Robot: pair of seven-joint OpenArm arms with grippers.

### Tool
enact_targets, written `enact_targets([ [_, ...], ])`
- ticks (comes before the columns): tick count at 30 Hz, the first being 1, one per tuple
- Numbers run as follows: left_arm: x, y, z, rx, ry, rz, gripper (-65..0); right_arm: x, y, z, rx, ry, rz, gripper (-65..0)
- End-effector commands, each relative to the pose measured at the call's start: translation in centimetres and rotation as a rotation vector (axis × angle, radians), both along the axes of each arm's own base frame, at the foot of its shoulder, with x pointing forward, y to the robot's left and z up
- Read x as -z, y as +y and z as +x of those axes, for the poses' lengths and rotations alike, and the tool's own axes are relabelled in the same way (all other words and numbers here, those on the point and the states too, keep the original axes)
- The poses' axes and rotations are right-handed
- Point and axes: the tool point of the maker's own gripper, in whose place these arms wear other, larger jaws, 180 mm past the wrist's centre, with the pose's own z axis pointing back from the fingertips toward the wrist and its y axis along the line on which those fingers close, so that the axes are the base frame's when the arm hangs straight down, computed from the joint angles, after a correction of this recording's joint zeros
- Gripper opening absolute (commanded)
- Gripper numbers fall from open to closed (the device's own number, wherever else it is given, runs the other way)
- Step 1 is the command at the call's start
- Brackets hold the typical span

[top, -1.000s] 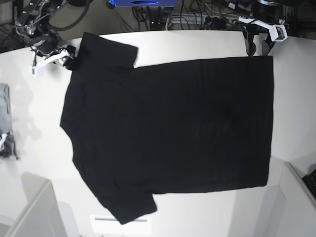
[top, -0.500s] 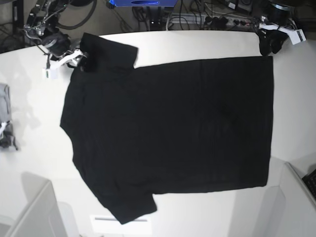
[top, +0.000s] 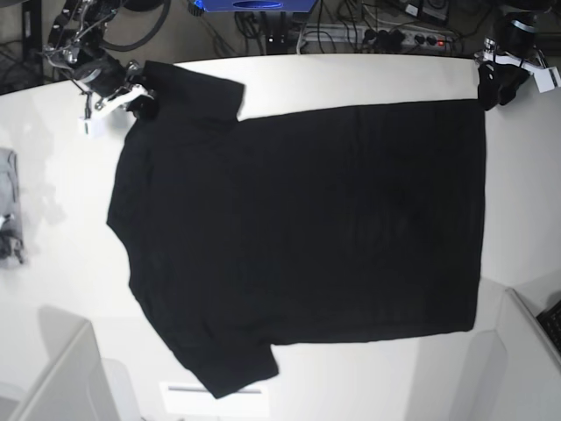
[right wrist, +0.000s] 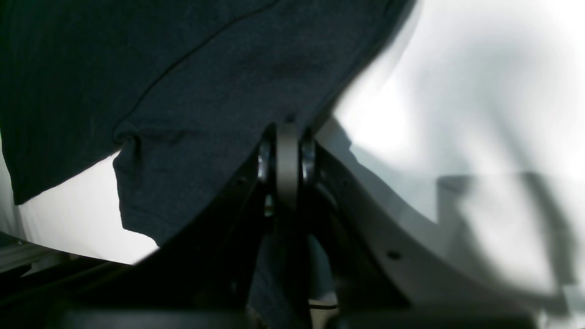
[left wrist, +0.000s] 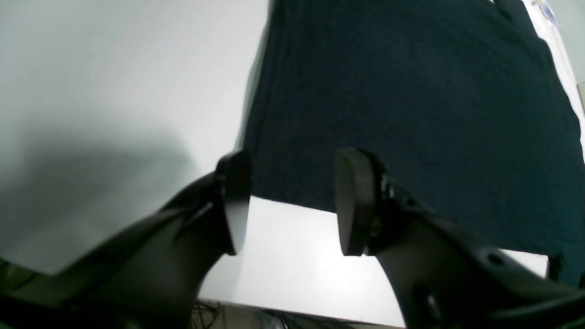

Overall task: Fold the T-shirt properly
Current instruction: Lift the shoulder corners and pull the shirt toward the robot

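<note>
The black T-shirt lies spread flat on the white table, plain side up, with no print showing. My right gripper is shut, and the edge of the far sleeve runs into its fingertips. In the base view it sits at the sleeve's outer edge. My left gripper is open just off the shirt's far hem corner. Its fingers stand apart over bare table. In the base view it is at the far right.
A small grey cloth lies at the table's left edge. A grey box stands at the near left and another at the near right. Cables and a power strip lie behind the table's far edge.
My right gripper has moved right onto the far sleeve's edge. My left gripper has moved right, from above the hem to just beyond its far corner. The shirt has not shifted.
</note>
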Motion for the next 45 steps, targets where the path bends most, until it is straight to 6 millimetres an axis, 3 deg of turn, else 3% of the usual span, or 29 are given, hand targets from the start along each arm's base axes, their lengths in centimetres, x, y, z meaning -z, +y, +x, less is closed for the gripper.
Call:
enact_targets([
  [1,-0.4,0.6,0.0,-0.005,-0.017,0.004,-36.7,1.3,-0.4,-1.9,-0.032,0.097,-0.041,-65.0],
  [7,1.1,1.4,-0.8,-0.043,0.013,-0.012,-36.2,1.2,-0.5,-1.8,-0.031,0.094,-0.041,-65.0],
  [13,0.6,1.2,0.1,-0.018,-0.023,-0.015,-36.0,1.1,-0.4,-1.3,-0.034,0.087,-0.041,-65.0],
  [19,3.4,2.2,-0.8,-0.052,0.071,-0.06,-35.9,1.1,-0.4,-1.3,-0.034,0.087,-0.042,-65.0],
  [25,4.0,3.2,0.0,-0.087,0.091,-0.088,-35.9,1.1,-0.4,-1.3,-0.034,0.087,-0.042,-65.0],
  [45,5.3,1.0,2.2,-0.041,0.106,-0.159,-36.7,1.1,-0.4,-1.3,-0.034,0.087,-0.042,-65.0],
])
